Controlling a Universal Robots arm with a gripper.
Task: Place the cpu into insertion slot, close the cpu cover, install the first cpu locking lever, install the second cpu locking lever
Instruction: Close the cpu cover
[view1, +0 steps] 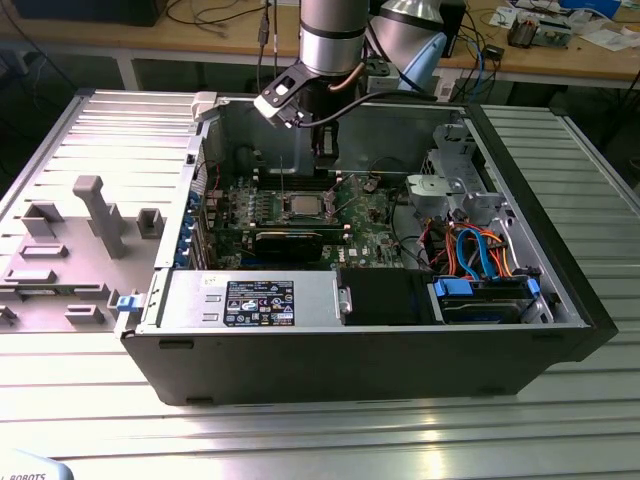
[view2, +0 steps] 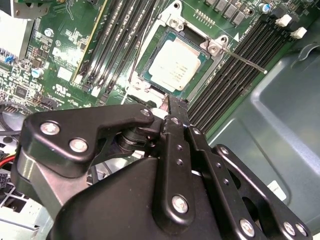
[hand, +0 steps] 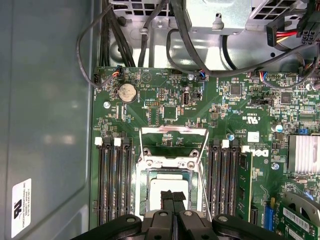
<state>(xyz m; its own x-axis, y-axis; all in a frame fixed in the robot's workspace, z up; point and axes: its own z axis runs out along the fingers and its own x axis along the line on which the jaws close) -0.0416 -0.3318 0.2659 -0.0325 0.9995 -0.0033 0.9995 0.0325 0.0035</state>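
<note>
Flanking seated cpu (view2: 175, 64): black memory slots (view2: 240, 75)

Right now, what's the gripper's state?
Gripper: shut, holding nothing, near the cpu.

Robotics lab: alu profile table (view1: 320, 432), cable-strewn bench (view1: 590, 62).

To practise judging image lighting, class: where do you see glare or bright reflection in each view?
Exterior view: glare streaks the metal table. Second wrist view: the cpu top shines pale and bright. First wrist view: the raised cpu cover gleams.
</note>
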